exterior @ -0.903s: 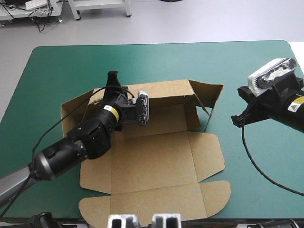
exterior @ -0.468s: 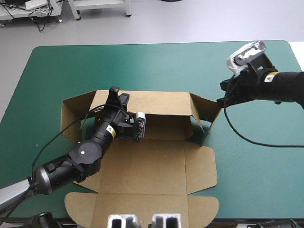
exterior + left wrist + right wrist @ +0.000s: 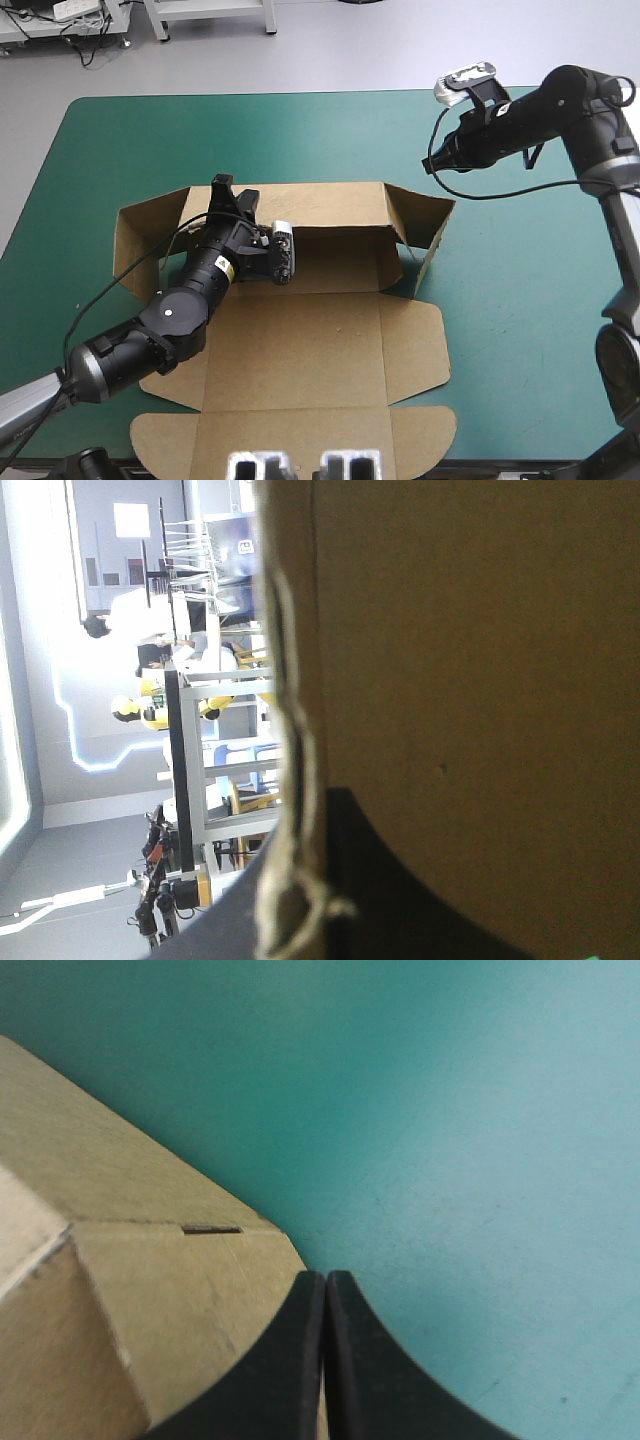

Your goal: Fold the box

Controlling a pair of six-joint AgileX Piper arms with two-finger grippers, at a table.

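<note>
Box [image 3: 300, 330] mostly flat on the teal-green cover [image 3: 520, 320], far wall raised and clamped in the left gripper [image 3: 232, 192]. At that wrist, only board edge between 2 black fingers [image 3: 400, 910], tips hidden. Right gripper [image 3: 325, 1360] pressed together, box corner just beside it; fingers hard to make out from above.
</note>
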